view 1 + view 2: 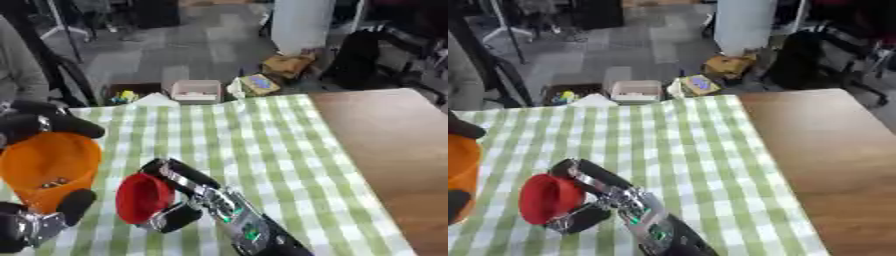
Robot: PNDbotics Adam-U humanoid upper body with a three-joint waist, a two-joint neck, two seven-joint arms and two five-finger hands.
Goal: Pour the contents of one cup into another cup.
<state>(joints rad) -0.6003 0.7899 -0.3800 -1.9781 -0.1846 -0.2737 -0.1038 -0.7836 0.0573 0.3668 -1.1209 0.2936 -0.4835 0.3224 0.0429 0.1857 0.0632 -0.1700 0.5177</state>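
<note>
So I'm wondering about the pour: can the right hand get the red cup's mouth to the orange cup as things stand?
Probably yes. The right hand is curled round the red cup, tipped sideways with its mouth facing the orange cup, which the left hand holds. Only bare checked cloth shows between them.

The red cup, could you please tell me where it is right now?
In the left eye view the red cup is low and left of centre over the green checked cloth, tipped sideways in the right hand, just right of the orange cup held by the left hand.
</note>
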